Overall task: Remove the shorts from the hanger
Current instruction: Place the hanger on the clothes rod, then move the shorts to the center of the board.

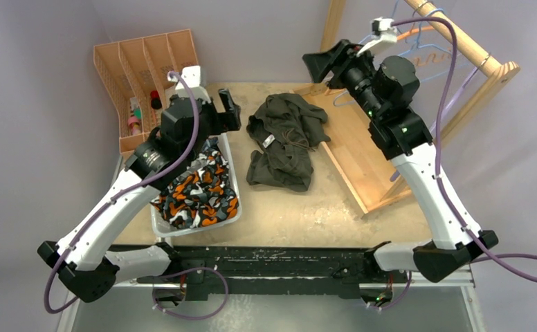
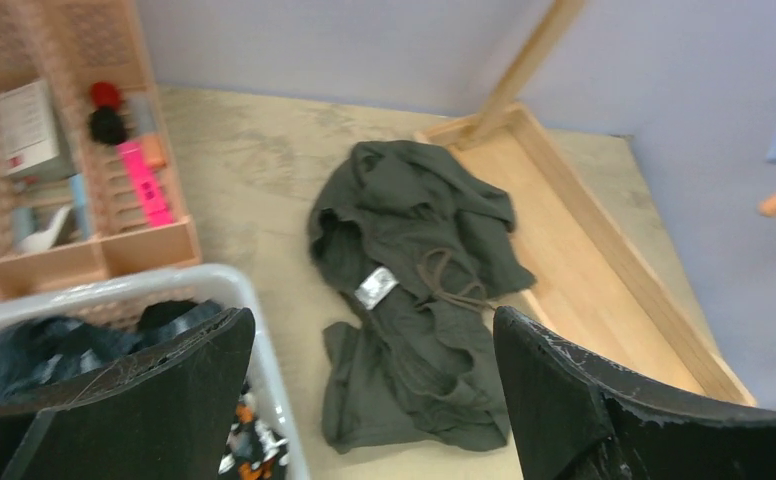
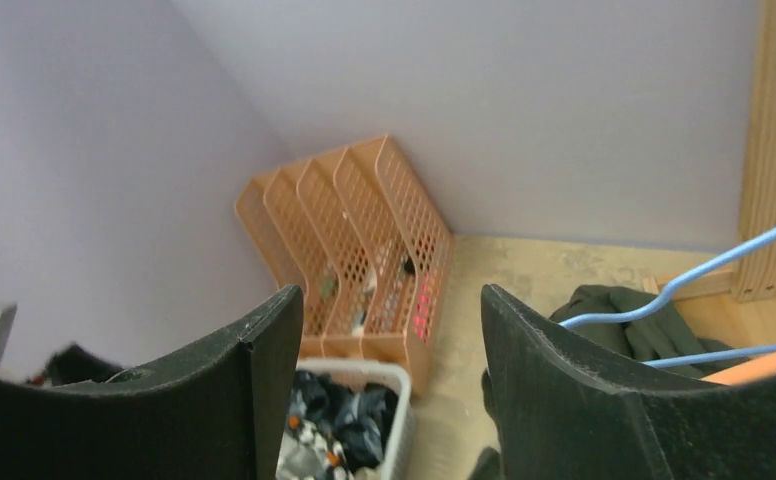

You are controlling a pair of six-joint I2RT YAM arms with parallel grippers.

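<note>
Black fingers fill the bottom of both wrist views, and each pair stands wide apart with nothing between them. The left gripper (image 1: 228, 111) (image 2: 372, 318) hangs over the far right corner of the bin. The right gripper (image 1: 321, 62) (image 3: 391, 293) is raised beside the rack's upright post and faces left across the scene.

The table (image 1: 307, 207) carries everything. At its right stands the wooden rack (image 1: 362, 159), its flat base running from far left to near right, with its rail high above. A blue hanger (image 1: 425, 52) (image 3: 684, 285) and an orange hanger (image 1: 418, 31) (image 3: 764, 365) hang on that rail.

At the far left corner is the peach slotted organiser (image 1: 144, 62) (image 3: 364, 220), holding small items. Just in front of it sits the white bin (image 1: 231, 221) (image 2: 254, 330). The orange-black-white camouflage shorts (image 1: 200, 187) lie on top in it, with the dark blue-grey camouflage shorts (image 2: 24, 345) bunched at its far end.

The olive green shorts (image 1: 283, 138) (image 2: 414, 290) lie crumpled on the table between the bin and the rack base, off any hanger. Their long axis runs from the far edge toward the arms. The broader, heaped end points away, toward the rack post. The flatter end points near. Their right side lies against the base's rim. A pale label (image 2: 374, 288) and the loose drawstring (image 2: 449, 280) show near the middle.
</note>
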